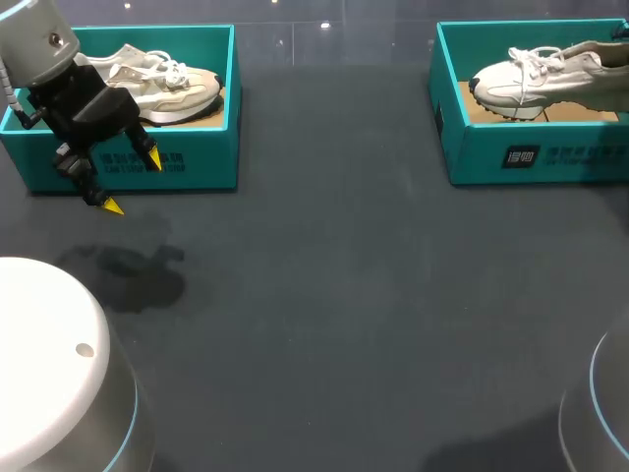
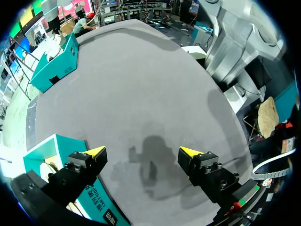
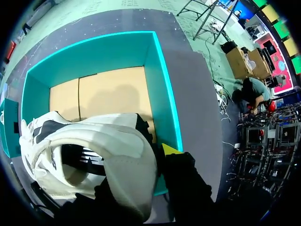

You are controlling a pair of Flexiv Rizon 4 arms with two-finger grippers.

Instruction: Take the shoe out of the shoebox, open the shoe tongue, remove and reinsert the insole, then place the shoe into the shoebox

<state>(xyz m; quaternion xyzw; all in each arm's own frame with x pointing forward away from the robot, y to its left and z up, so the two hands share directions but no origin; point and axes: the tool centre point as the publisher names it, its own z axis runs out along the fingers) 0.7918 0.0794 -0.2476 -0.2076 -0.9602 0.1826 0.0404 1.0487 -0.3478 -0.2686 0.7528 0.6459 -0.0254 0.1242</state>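
**Head view.**
- Left box (image 1: 211, 147): teal, far left of the dark surface (image 1: 344, 275). It contains the left shoe (image 1: 167, 84), pale with white laces, lying on its sole.
- Right box (image 1: 472, 147): teal, far right. It contains the right shoe (image 1: 531, 74), toe to the left, heel tipped up toward the right edge.
- Left claw (image 1: 134, 182): spread and empty, hanging above the surface just in front of the left box.
- Right claw: not seen here.

**Left wrist view.**
- Left claw (image 2: 142, 151): fingers wide apart, nothing between them, bare surface (image 2: 141, 84) ahead.
- Left box (image 2: 47, 146): a corner just beside one finger.
- Right box (image 2: 56, 66): well apart, far across the surface.

**Right wrist view.**
- Right claw (image 3: 141, 160): appears to pinch the heel of the right shoe (image 3: 103, 141). One yellow tip shows outside the heel wall; the other finger is covered by the shoe.
- Right box (image 3: 160, 84): open under the shoe, with a cardboard floor.

**Handling, by judgement.**
- The shoe is probably light, with a soft upper that yields and a stiffer sole and heel.
- The padded heel collar is the firmest hold. The tongue and insole are limp and need a thin edge pinch.
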